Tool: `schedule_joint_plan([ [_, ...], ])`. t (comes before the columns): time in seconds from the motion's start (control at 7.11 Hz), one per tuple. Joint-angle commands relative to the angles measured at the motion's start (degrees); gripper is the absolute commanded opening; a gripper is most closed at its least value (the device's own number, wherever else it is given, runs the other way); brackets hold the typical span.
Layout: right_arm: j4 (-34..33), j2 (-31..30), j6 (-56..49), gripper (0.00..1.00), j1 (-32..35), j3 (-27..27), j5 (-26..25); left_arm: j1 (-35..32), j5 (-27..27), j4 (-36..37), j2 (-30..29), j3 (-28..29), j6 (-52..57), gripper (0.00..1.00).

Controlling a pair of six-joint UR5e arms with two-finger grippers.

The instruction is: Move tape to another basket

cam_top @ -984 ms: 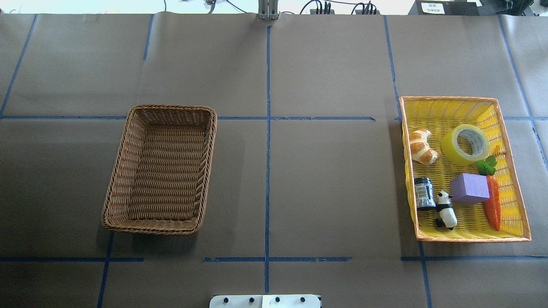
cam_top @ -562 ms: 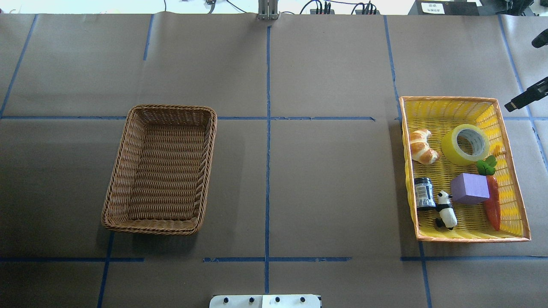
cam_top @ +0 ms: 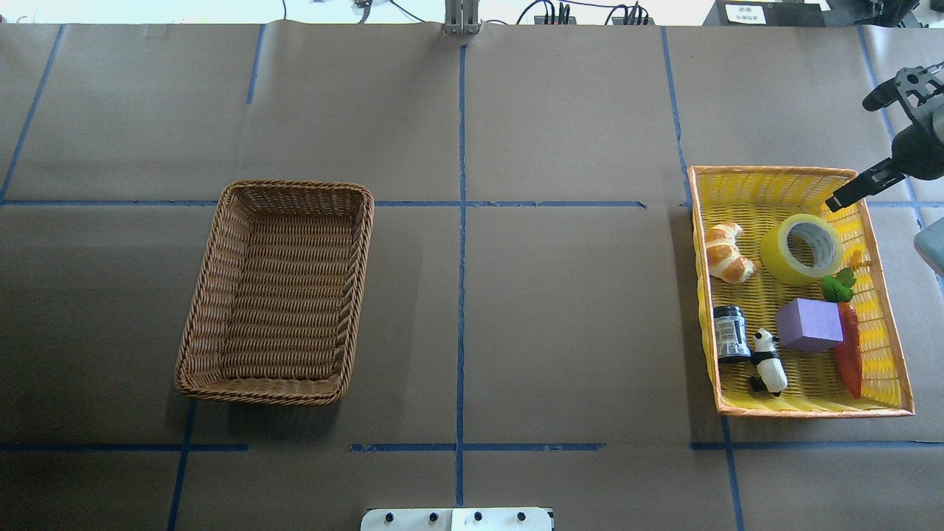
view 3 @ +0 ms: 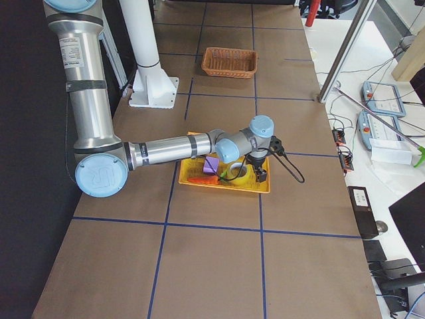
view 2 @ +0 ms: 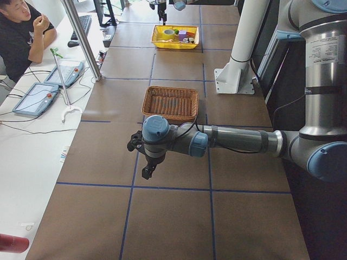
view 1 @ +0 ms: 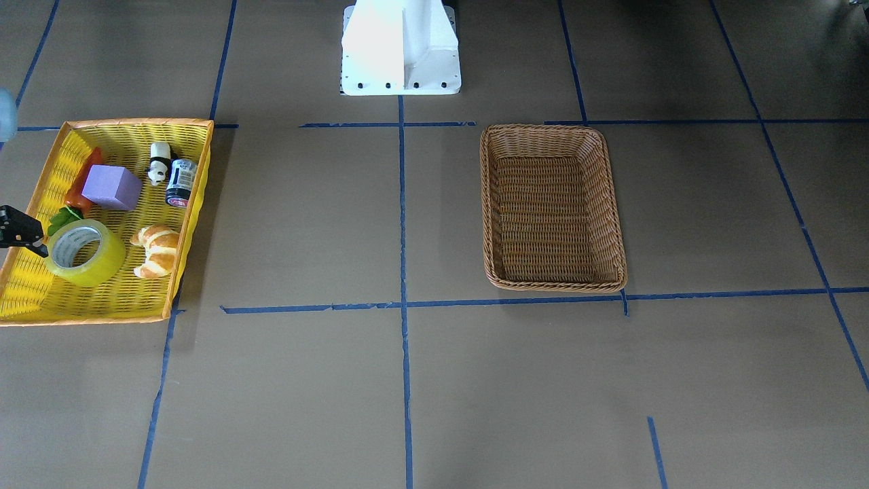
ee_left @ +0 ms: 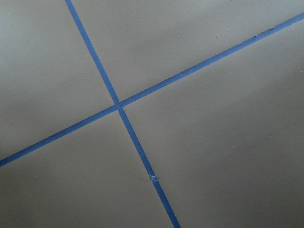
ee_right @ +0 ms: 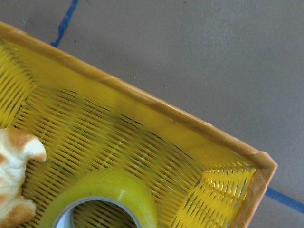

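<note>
Two baskets sit on the brown paper-covered bench (cam_top: 575, 317), which is marked off by blue lines (cam_top: 462, 243). Nearest the robot, the white base plate (cam_top: 457, 519) shows at the bench's edge.

On the robot's right is the yellow basket (cam_top: 804, 411) with its orange rim. At its near end stand a toy panda (cam_top: 767, 361) and a dark jar (cam_top: 731, 333), touching or nearly so. Just beyond them is a purple block (cam_top: 809, 324), with an orange carrot (cam_top: 849, 354) lying along the right wall beside it. Farther in, the tape (cam_top: 802, 249) rests tilted with its open core facing up. It lies between a croissant (cam_top: 726, 254) on its left and the basket's right wall, and the carrot's green top is just on its near side.

Beyond the tape, the right gripper (cam_top: 848, 155) hangs over the yellow basket's far right corner, apart from the roll. Its jaws are spread wide, one fingertip over that corner and the other well past the rim. The right wrist view looks down on the same corner and the roll's upper edge.

On the robot's left is the wicker basket (cam_top: 284, 295), well apart from the yellow one. Past it, toward the bench's left end, the left gripper (view 2: 140, 158) hangs well above a crossing of blue lines. Its jaws stand wide open.
</note>
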Motion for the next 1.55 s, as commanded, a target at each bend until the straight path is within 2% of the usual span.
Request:
schedule_joint_plan([
  [0.0, 0.12, -0.06, 0.09, 0.99, -2.29, -1.25, -1.08, 0.0, -0.01, -0.06, 0.01, 0.0, 0.16, 1.0],
  [0.98, 0.12, -0.24, -0.17, 0.91, -5.99, -2.57, -1.61, 0.0, 0.08, 0.03, 0.01, 0.17, 0.07, 1.0],
  [1.12, 0.12, -0.15, -0.17, 0.83, -6.08, -2.66, -1.61, 0.0, 0.08, 0.12, 0.01, 0.26, 0.07, 1.0],
  [1.41, 0.21, 0.11, -0.52, 0.51, -6.79, -3.62, -2.83, 0.0, 0.08, 0.12, 0.01, 0.44, 0.16, 1.0],
])
